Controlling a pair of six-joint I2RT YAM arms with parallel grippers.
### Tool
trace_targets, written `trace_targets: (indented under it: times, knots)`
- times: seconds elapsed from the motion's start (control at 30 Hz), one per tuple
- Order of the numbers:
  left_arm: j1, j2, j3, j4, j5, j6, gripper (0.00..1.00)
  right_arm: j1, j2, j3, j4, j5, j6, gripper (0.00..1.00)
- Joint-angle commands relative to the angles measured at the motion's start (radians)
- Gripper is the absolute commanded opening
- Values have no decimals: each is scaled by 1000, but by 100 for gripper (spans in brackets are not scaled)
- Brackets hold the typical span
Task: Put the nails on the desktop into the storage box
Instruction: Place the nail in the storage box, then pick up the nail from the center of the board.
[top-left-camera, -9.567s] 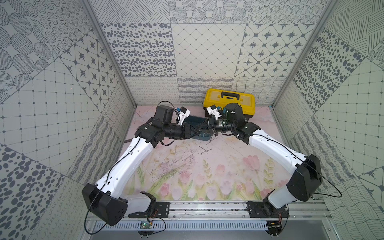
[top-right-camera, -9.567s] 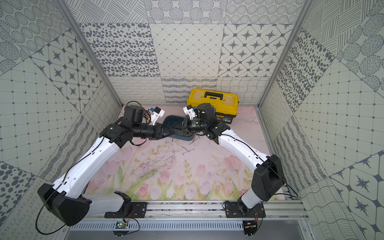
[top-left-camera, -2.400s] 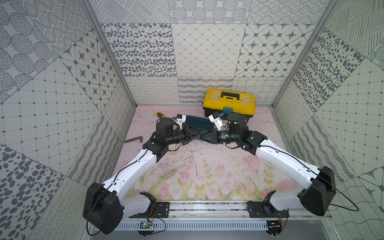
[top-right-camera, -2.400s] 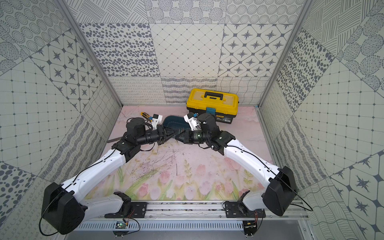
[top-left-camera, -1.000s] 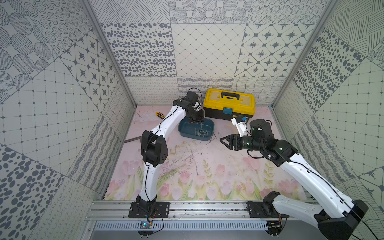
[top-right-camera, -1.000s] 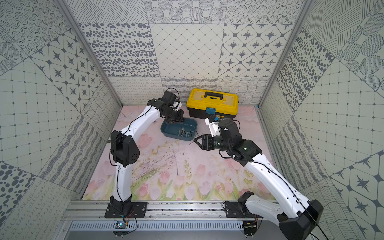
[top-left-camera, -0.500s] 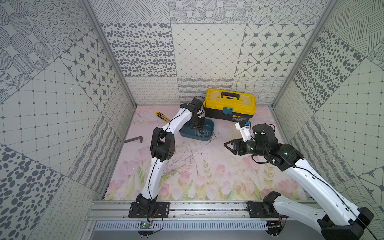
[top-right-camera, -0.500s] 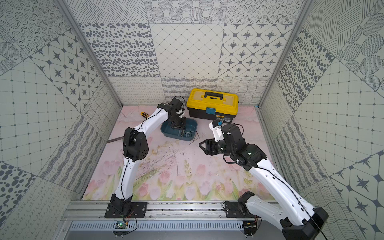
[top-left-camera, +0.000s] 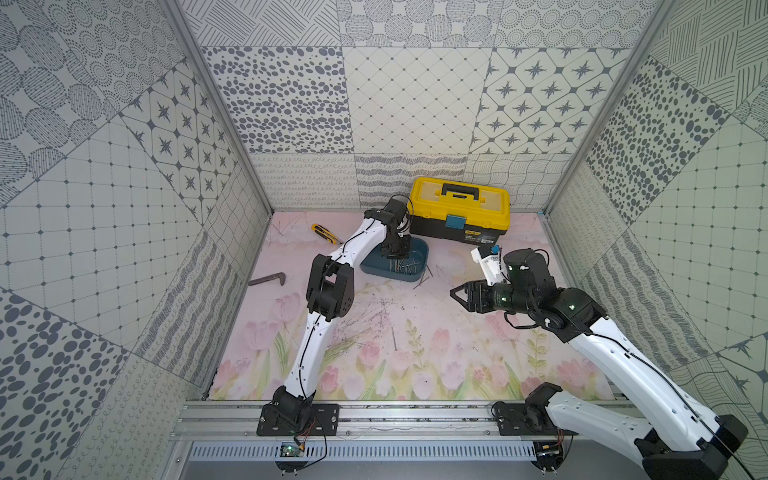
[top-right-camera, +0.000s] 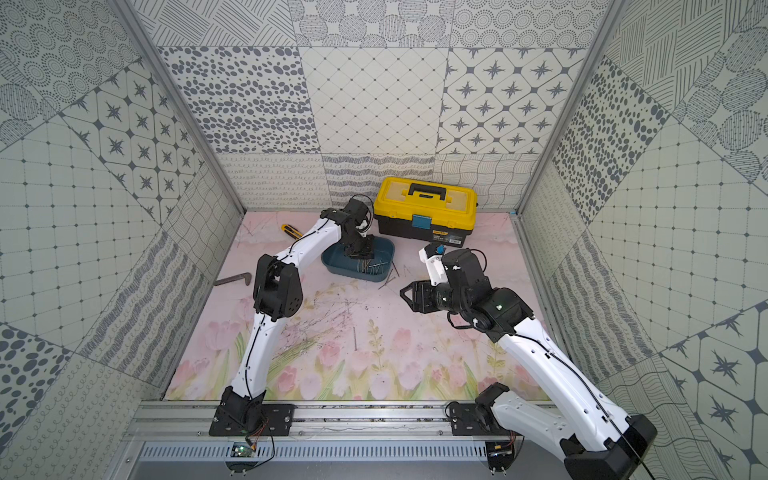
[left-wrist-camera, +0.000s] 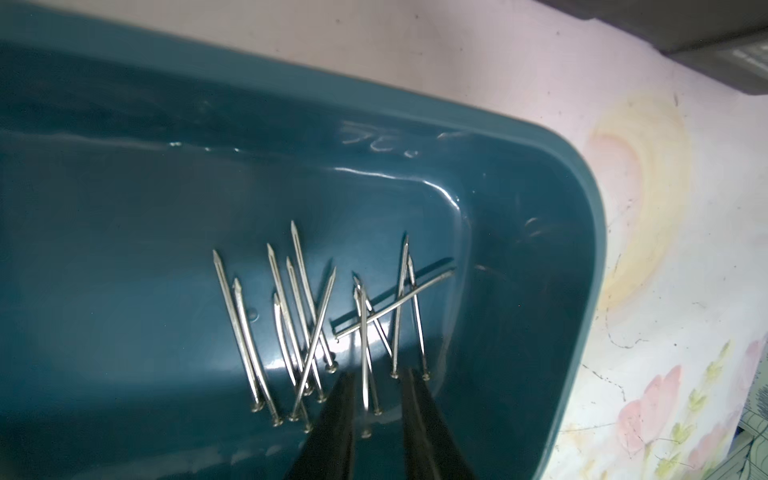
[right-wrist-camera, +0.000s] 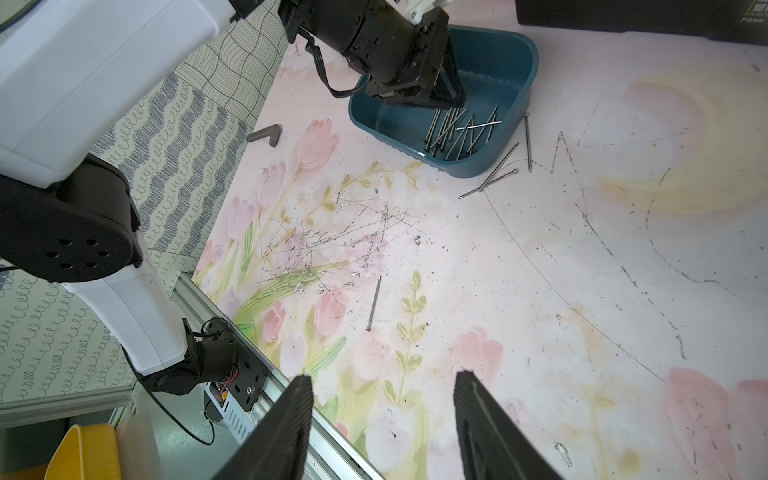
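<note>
Across the table (top-left-camera: 436, 316), scuffed and tulip-printed: toolbox (top-left-camera: 459, 210) at the back, box (top-left-camera: 420, 254) just in front of its left end. Reaches down into that box with the left gripper (left-wrist-camera: 377, 374), jaws only a little apart and clamping nothing, tips among the dozen or so nails (left-wrist-camera: 299, 324) lying crossed on the box floor. Hangs the right gripper (right-wrist-camera: 383, 376) above bare table well to the right, spread wide and empty. Leaves four nails out: three (right-wrist-camera: 498, 170) just beside the box's near right corner, two of them touching, and one (right-wrist-camera: 374, 303) alone mid-table, well apart from the box. Judging by looks: light, stiff, thin as wire, smooth steel, apt to roll or skid when nudged flat on a hard top and to pivot in a loose pinch. Better to close across the shank near its middle, jaws square to the length and tips down on the table, not at head or point. Compared with a second ago: left elbow lower and farther forward, gripper farther into the box; right arm drawn back and rightward, away from the box. Lone nail in the same spot. A little further back, both grippers tip to tip just before the box; now well apart.
</note>
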Motion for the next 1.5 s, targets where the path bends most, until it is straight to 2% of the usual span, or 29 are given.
trace_targets:
  times: [0.0,0.17,0.27,0.47,0.7,0.9,1.13,1.3,1.47]
  knots:
    - [-1,-28,-3,24,-23,-5,40,3,-8,14,9,-1,-11,60]
    - [-1,-118,-59,44,-23,-35,43,3,17,26,10,-12,-27,60]
    - [-1,-237,-149,81,-31,-71,44,4,44,27,16,-26,-31,60]
    - [9,-549,-453,146,-40,-123,49,35,132,29,59,-50,-24,58]
    - [34,-972,-848,142,-46,-179,54,167,305,87,69,-4,-13,56]
    - [62,-1336,-1166,122,-12,-256,63,266,491,150,69,40,19,54]
    - [89,-1649,-1428,88,85,-367,72,348,682,220,36,124,38,51]
    - [91,-1766,-1540,100,131,-427,77,403,776,247,0,193,50,50]
    - [93,-1827,-1578,83,123,-439,82,451,833,265,-19,235,73,49]
